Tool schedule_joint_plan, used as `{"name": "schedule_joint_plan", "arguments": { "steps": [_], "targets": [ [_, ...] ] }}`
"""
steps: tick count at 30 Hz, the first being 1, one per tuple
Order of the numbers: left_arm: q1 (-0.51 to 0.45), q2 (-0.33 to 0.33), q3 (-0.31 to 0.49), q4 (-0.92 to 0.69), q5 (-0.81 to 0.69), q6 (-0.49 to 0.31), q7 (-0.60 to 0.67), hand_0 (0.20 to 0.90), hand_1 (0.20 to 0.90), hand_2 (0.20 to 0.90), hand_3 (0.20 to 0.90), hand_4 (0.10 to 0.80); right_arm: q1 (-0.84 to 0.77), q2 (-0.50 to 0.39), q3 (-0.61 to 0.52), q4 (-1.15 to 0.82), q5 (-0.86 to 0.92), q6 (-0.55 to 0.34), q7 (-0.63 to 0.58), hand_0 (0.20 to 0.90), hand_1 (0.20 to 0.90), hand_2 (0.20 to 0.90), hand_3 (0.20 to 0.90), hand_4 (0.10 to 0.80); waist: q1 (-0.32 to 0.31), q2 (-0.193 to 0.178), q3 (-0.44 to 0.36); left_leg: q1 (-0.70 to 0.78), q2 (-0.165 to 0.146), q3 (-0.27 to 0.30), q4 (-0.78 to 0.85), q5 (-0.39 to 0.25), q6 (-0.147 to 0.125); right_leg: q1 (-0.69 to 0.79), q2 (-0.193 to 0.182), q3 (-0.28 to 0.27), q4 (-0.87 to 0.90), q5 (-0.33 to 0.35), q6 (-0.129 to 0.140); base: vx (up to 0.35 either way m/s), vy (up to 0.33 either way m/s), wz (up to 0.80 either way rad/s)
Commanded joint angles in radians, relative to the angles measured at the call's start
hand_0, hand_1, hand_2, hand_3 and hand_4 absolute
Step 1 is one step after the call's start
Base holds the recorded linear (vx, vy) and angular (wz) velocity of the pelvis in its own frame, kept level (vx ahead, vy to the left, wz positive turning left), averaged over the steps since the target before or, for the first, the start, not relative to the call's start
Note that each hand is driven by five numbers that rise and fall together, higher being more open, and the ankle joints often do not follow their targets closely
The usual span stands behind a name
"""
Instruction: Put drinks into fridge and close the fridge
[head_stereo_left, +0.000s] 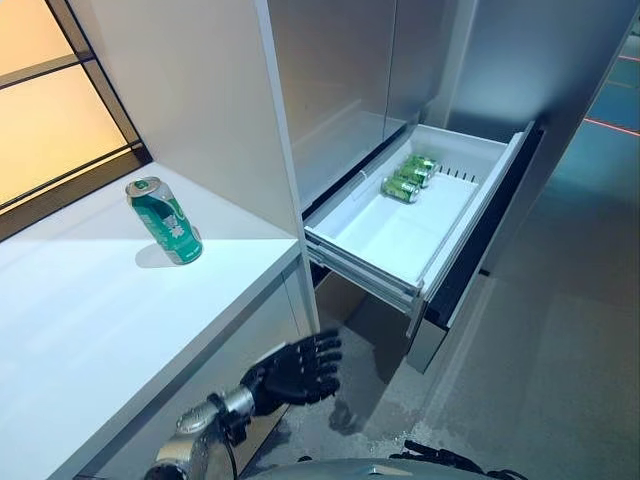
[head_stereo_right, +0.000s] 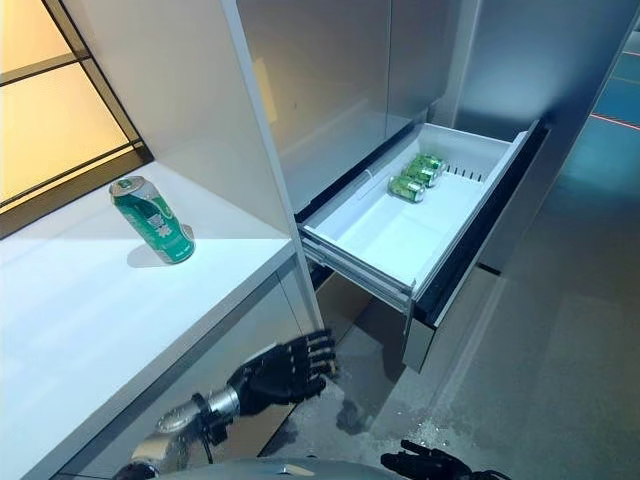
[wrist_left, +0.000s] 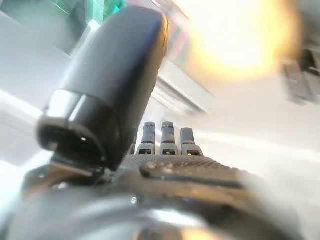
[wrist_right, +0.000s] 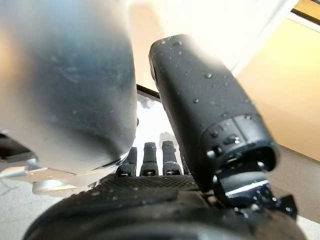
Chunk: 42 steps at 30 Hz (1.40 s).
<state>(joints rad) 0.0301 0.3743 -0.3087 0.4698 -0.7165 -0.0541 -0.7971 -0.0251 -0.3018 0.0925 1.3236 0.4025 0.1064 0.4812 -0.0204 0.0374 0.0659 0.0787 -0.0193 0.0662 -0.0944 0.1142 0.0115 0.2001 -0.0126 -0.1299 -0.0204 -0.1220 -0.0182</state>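
A green can (head_stereo_left: 165, 220) stands upright on the white counter (head_stereo_left: 90, 330) at the left; it also shows in the right eye view (head_stereo_right: 153, 220). The fridge's white drawer (head_stereo_left: 365, 262) is pulled out, with green cans (head_stereo_left: 410, 178) lying on their sides at its far end. My left hand (head_stereo_left: 295, 370) is open and empty, held low in front of the counter's edge, below and to the right of the standing can. Its fingers (wrist_left: 165, 137) are straight. My right hand (head_stereo_right: 430, 462) is low at the bottom edge, open and empty, with straight fingers (wrist_right: 150, 155).
A white upright panel (head_stereo_left: 215, 110) rises behind the counter, between it and the fridge. The drawer's dark front (head_stereo_left: 490, 225) juts out over the grey floor (head_stereo_left: 560, 340). A window (head_stereo_left: 45, 110) lies at the far left.
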Motion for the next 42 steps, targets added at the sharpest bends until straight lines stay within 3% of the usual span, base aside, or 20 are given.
{"name": "schedule_joint_plan", "arguments": {
  "steps": [1, 4, 6, 8, 12, 16, 22, 32, 42],
  "targets": [
    [-0.178, 0.01, 0.123, -0.295, -0.274, -0.046, 0.054, 0.9, 0.9, 0.9, 0.9, 0.8, -0.026, 0.006, -0.011, 0.015, 0.006, -0.017, 0.005, 0.9, 0.9, 0.9, 0.9, 0.8, 0.043, 0.011, 0.016, 0.079, -0.033, 0.032, 0.01, -0.165, 0.048, -0.1, -0.035, -0.056, 0.019, 0.096, 0.069, 0.0, 0.0, 0.0],
    [-0.209, 0.034, 0.199, -0.433, -0.287, -0.173, 0.226, 0.9, 0.9, 0.9, 0.9, 0.8, -0.005, 0.022, -0.016, 0.021, 0.007, -0.043, 0.002, 0.9, 0.9, 0.9, 0.9, 0.8, 0.048, 0.002, 0.012, 0.082, -0.033, 0.025, 0.009, -0.17, 0.053, -0.094, -0.037, -0.057, 0.018, 0.092, 0.069, 0.004, -0.024, 0.03],
    [-0.226, 0.049, 0.26, -0.51, -0.283, -0.214, 0.338, 0.9, 0.9, 0.9, 0.9, 0.8, 0.012, 0.038, -0.014, 0.021, 0.021, -0.056, -0.004, 0.9, 0.9, 0.9, 0.9, 0.8, 0.052, -0.006, 0.004, 0.083, -0.035, 0.019, 0.008, -0.174, 0.056, -0.09, -0.036, -0.057, 0.014, 0.089, 0.068, 0.022, -0.049, 0.14],
    [-0.236, 0.057, 0.323, -0.56, -0.203, -0.341, 0.439, 0.9, 0.9, 0.9, 0.9, 0.8, 0.027, 0.055, -0.013, 0.024, 0.03, -0.068, -0.014, 0.9, 0.9, 0.9, 0.9, 0.8, 0.056, -0.013, -0.002, 0.086, -0.035, 0.015, 0.009, -0.178, 0.057, -0.084, -0.035, -0.056, 0.012, 0.084, 0.066, 0.022, -0.04, 0.08],
    [-0.258, 0.098, 0.387, -0.622, 0.009, -0.485, 0.658, 0.9, 0.9, 0.9, 0.9, 0.8, 0.052, 0.076, -0.001, 0.031, 0.033, -0.087, -0.035, 0.9, 0.9, 0.9, 0.9, 0.8, 0.056, -0.019, -0.013, 0.092, -0.037, 0.006, 0.007, -0.181, 0.058, -0.076, -0.033, -0.058, 0.01, 0.078, 0.064, 0.015, -0.008, 0.01],
    [-0.291, 0.131, 0.422, -0.639, 0.151, -0.501, 0.807, 0.9, 0.9, 0.9, 0.9, 0.8, 0.067, 0.085, 0.016, 0.036, 0.037, -0.099, -0.041, 0.9, 0.9, 0.9, 0.9, 0.8, 0.051, -0.023, -0.023, 0.101, -0.035, 0.006, 0.007, -0.187, 0.055, -0.066, -0.03, -0.058, 0.007, 0.073, 0.064, 0.032, -0.011, 0.07],
    [-0.337, 0.193, 0.439, -0.592, 0.259, -0.448, 0.977, 0.9, 0.9, 0.9, 0.9, 0.8, 0.074, 0.09, 0.05, 0.016, 0.043, -0.089, -0.054, 0.9, 0.9, 0.9, 0.9, 0.8, 0.039, -0.025, -0.033, 0.108, -0.032, 0.012, 0.007, -0.192, 0.051, -0.061, -0.026, -0.051, 0.005, 0.069, 0.066, 0.0, 0.0, 0.0],
    [-0.377, 0.296, 0.475, -0.441, 0.313, -0.384, 1.061, 0.9, 0.9, 0.9, 0.9, 0.8, 0.072, 0.074, 0.06, -0.002, 0.036, -0.06, -0.069, 0.9, 0.9, 0.9, 0.9, 0.8, 0.027, -0.018, -0.037, 0.117, -0.032, 0.023, 0.007, -0.193, 0.05, -0.057, -0.022, -0.034, 0.009, 0.065, 0.067, 0.005, 0.006, 0.0],
    [-0.451, 0.417, 0.496, -0.267, 0.346, -0.399, 1.109, 0.9, 0.9, 0.9, 0.9, 0.8, 0.078, 0.057, 0.061, -0.008, 0.013, -0.047, -0.068, 0.9, 0.9, 0.9, 0.9, 0.8, 0.01, -0.011, -0.047, 0.12, -0.031, 0.036, 0.007, -0.194, 0.045, -0.058, -0.02, -0.02, 0.013, 0.062, 0.071, 0.022, 0.025, -0.03]
  ]
}}
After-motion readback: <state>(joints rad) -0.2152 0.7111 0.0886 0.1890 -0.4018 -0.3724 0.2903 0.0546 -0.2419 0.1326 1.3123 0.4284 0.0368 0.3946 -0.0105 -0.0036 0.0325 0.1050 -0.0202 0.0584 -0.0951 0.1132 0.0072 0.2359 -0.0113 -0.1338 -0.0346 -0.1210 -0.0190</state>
